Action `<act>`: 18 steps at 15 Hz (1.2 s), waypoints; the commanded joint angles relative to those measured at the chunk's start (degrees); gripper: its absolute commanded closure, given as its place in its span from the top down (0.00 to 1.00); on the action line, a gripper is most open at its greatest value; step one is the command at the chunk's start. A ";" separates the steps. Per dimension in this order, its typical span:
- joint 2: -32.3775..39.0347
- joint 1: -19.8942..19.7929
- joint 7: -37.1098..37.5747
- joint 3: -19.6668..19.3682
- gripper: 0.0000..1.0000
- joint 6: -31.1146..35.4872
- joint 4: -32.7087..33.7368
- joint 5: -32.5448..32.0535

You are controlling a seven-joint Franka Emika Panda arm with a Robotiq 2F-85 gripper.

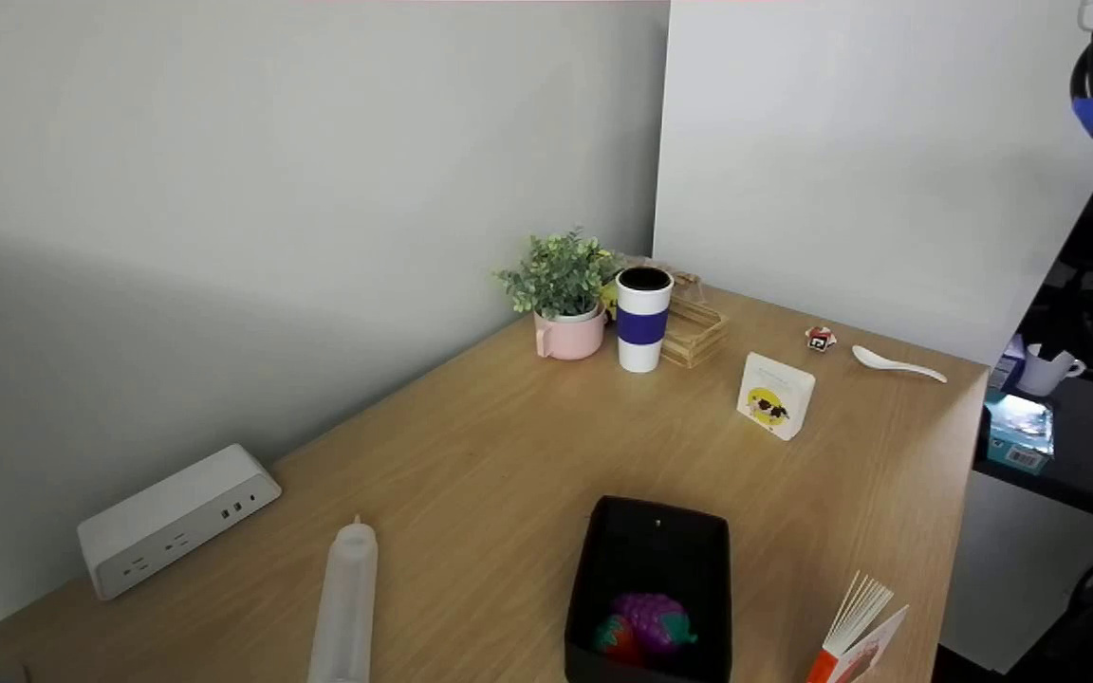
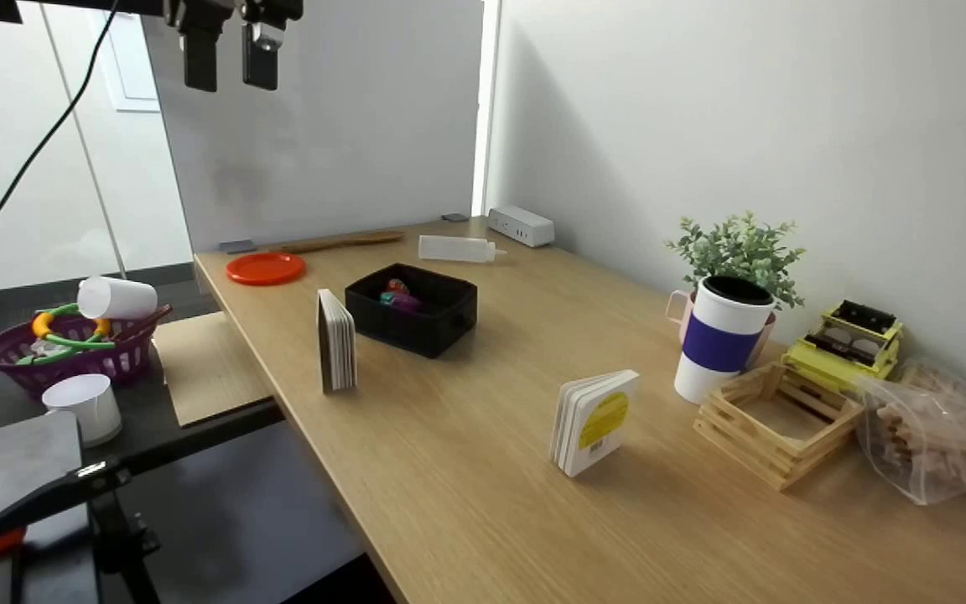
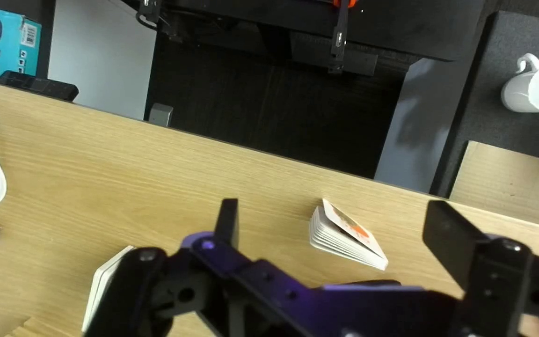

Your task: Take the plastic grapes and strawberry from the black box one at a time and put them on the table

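Observation:
The black box (image 1: 651, 555) sits on the light-brown wooden table (image 1: 471, 493) and shows in both exterior views (image 2: 399, 327). The magenta-purple plastic grapes (image 1: 649, 617) lie in its near end in an exterior view, also seen in the box there (image 2: 403, 303). The red strawberry (image 1: 616, 638) lies beside the grapes in the box and shows in both exterior views (image 2: 397, 287). My gripper (image 2: 231, 69) is open and empty, high above the table. Its spread fingers show in the wrist view (image 3: 332, 217), where its body hides nearly all of the box; the fruits are not visible there.
A small board book (image 2: 337, 342) stands beside the box near the table edge. Another book (image 2: 594, 422) stands farther off. A squeeze bottle (image 1: 345, 607), white socket device (image 1: 181, 522), red plate (image 2: 266, 268), tumbler (image 1: 643, 327), potted plant (image 1: 570, 334) and wooden crate (image 2: 776, 428) are also there.

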 commanded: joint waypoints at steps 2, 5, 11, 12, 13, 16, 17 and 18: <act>6.07 0.51 -1.75 -0.31 1.00 6.04 3.99 -3.52; 12.55 0.88 -1.22 0.53 1.00 13.58 8.68 -7.30; 18.12 2.77 -0.82 -0.11 1.00 21.21 11.99 -8.60; 18.65 2.81 -0.78 -0.15 1.00 21.20 12.14 -8.59; 18.51 2.80 -0.78 -0.17 1.00 21.16 12.06 -8.59; 17.70 2.75 -0.77 -0.26 1.00 21.09 11.99 -8.60; 17.57 2.74 -0.77 -0.27 1.00 21.08 11.96 -8.60; 16.88 2.46 -0.31 -0.61 1.00 22.53 10.62 -8.05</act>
